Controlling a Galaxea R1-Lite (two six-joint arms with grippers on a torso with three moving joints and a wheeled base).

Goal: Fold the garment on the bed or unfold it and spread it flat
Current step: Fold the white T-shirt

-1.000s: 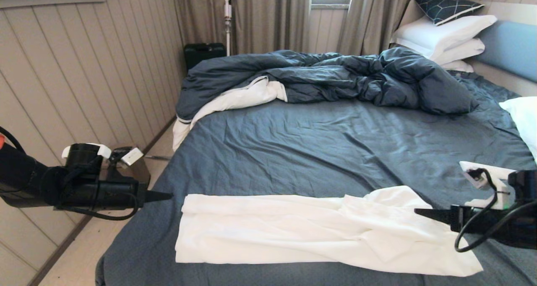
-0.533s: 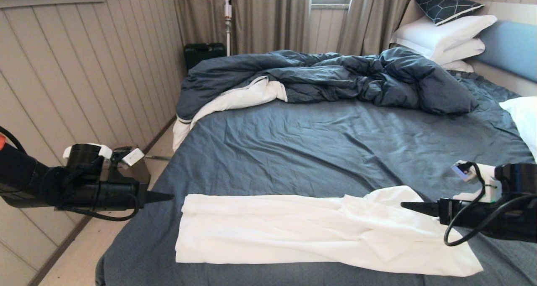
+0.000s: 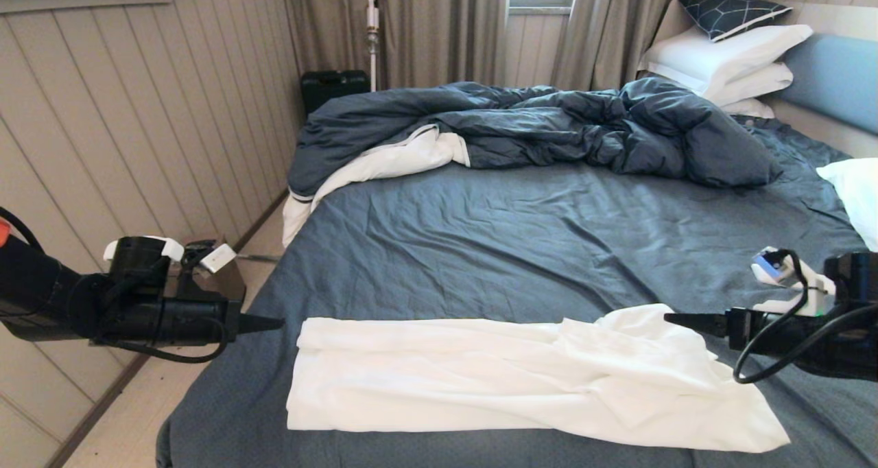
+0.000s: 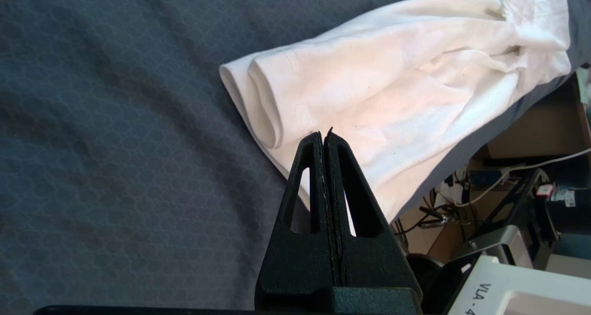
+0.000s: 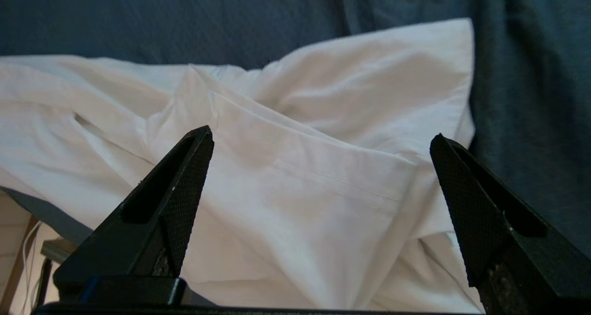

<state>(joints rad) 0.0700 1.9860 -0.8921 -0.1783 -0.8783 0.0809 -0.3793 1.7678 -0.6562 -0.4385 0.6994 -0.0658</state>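
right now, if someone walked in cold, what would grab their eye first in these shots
The white garment stands out, lying as a long band across the near edge of the dark blue bed, its right end rumpled. The right gripper hovers at that end with jaws wide open; the left gripper sits shut just off the other end. Behind, a rumpled duvet is heaped by the pillows.

a home bedroom: double bed (image 3: pixel 549 235), pillows (image 3: pixel 727 53), curtains (image 3: pixel 439 29).

beige curtains (image 3: pixel 439 29), black case (image 3: pixel 334 87), patterned cushion (image 3: pixel 728 6)
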